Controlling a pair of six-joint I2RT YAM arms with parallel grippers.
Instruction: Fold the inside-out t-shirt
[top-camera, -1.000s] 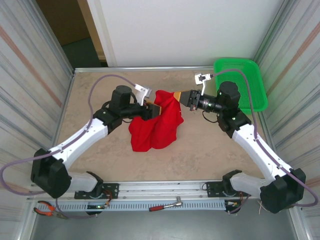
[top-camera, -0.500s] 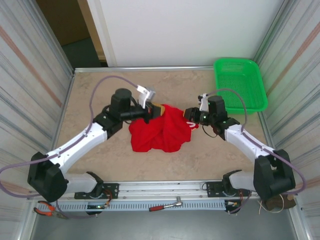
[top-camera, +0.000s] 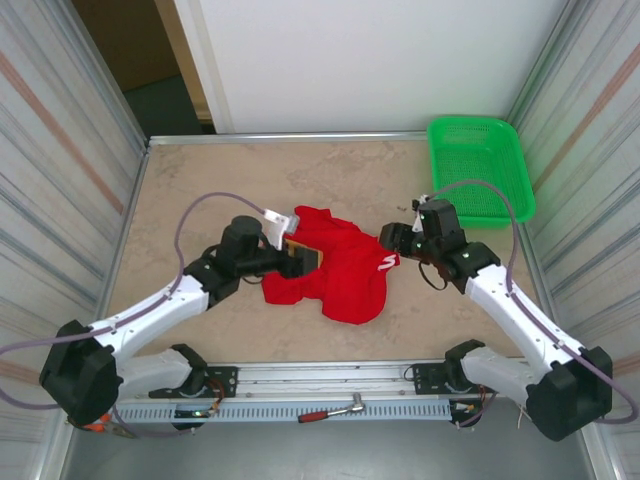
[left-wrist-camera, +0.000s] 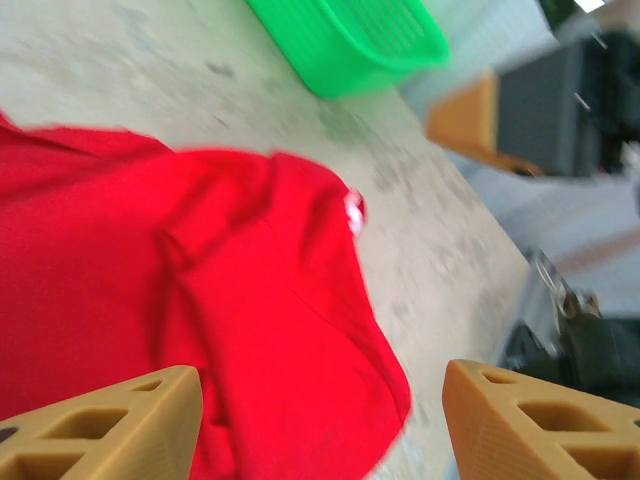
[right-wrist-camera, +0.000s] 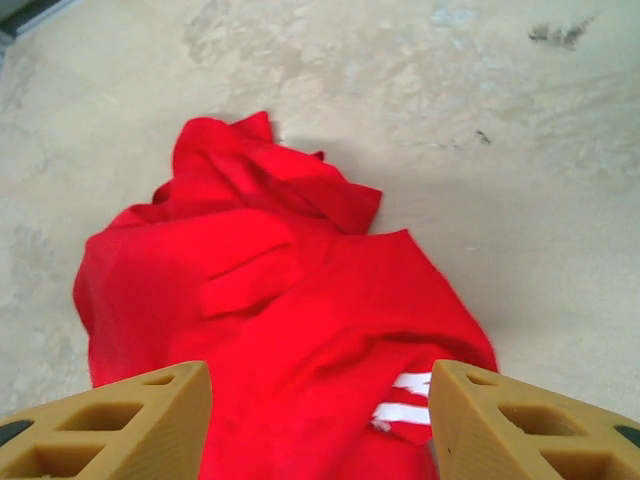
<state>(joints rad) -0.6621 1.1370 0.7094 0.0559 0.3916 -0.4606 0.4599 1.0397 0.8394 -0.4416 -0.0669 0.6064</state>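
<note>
Red cloth, the inside-out t-shirt (top-camera: 330, 272) lies in a crumpled heap mid-table (top-camera: 190, 190), between the two arms. No clean fold shows, so nearly all the folding looks left to do. The left gripper (top-camera: 303, 258) and right gripper (top-camera: 388, 242) flank it, fingers spread, pinching nothing. The right wrist view shows a white marking (right-wrist-camera: 405, 412) and overlapping flaps. The blurred left wrist view adds the green basket (left-wrist-camera: 350, 40), and perhaps a finger brushing cloth.

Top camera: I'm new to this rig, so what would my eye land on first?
A crumpled red t-shirt lies in the middle of the table, flanked by the left end effector and right end effector, both open at its edges. A bright green basket sits in the far right corner.
</note>
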